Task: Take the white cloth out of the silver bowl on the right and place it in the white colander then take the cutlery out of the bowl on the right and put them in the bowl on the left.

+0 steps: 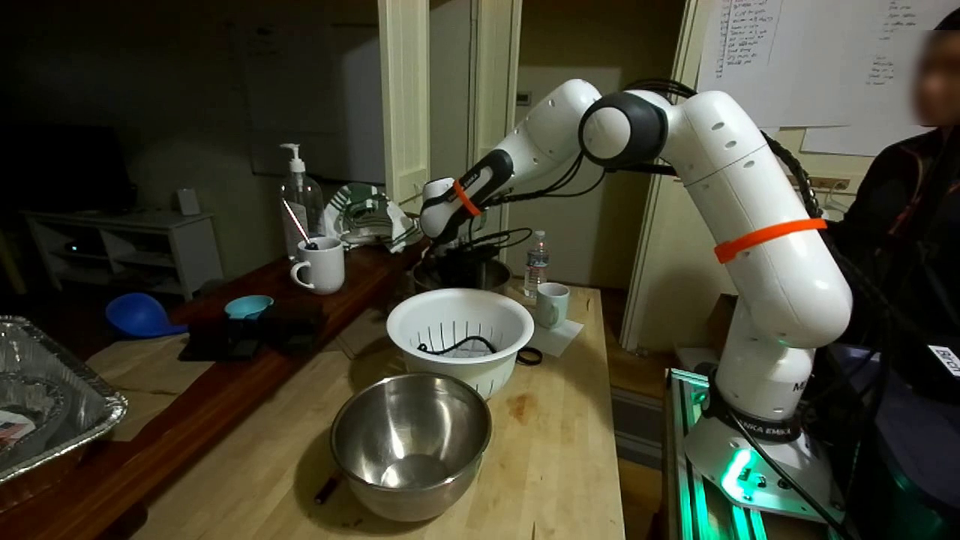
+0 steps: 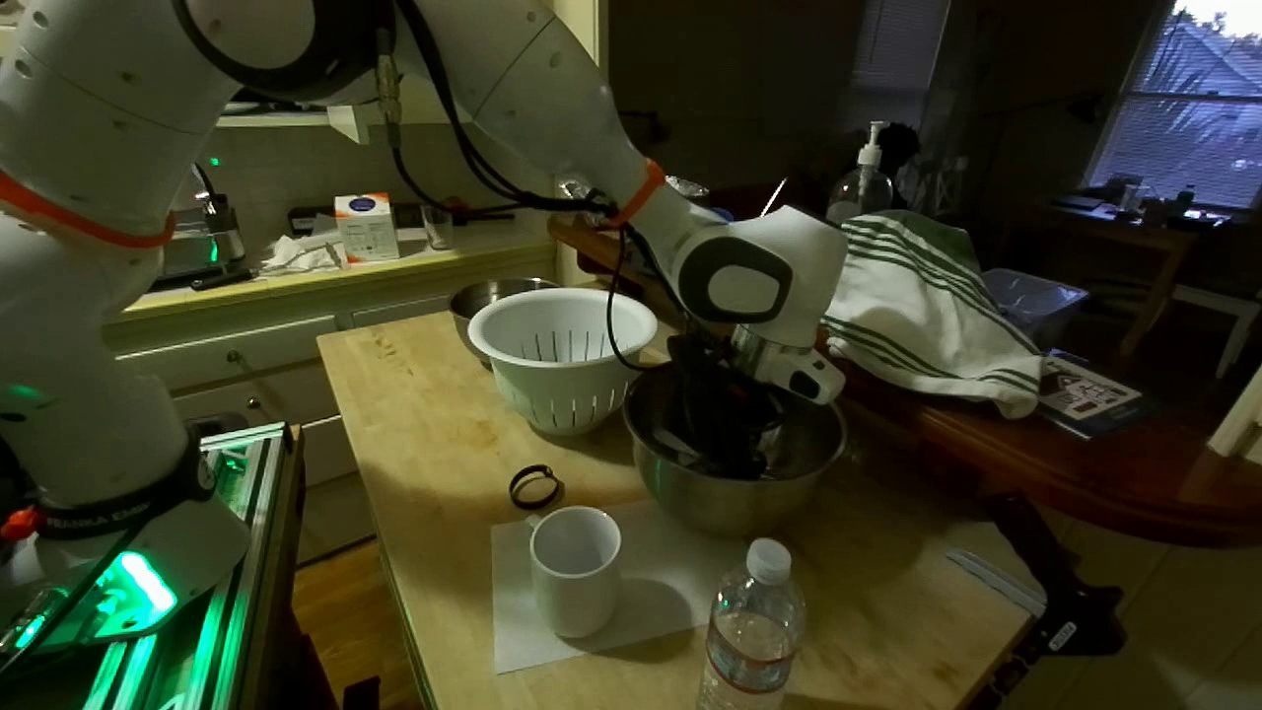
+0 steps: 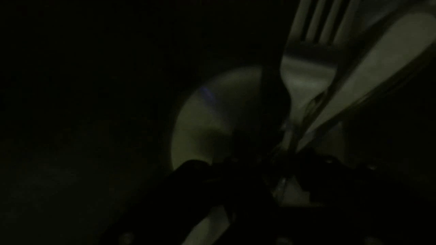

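Note:
My gripper (image 2: 735, 434) is lowered into the silver bowl on the right (image 2: 739, 503), which also shows in an exterior view (image 1: 496, 279). In the dark wrist view my fingers (image 3: 255, 166) are near a fork (image 3: 305, 76) and a broad pale cutlery handle (image 3: 378, 64) that crosses it. Another pale piece (image 3: 208, 227) lies at the lower middle. Whether the fingers are closed on any cutlery cannot be told. The white colander (image 1: 461, 367) holds a curved black line; I cannot make out a white cloth there. The left silver bowl (image 1: 411, 457) shows no cutlery inside.
A white mug (image 2: 575, 572) and a water bottle (image 2: 751, 631) stand near the right bowl. A black ring (image 2: 534, 486) lies on the table. A striped towel (image 2: 927, 306), a soap bottle (image 1: 300, 202) and a mug with a stick (image 1: 321, 266) are on the raised counter.

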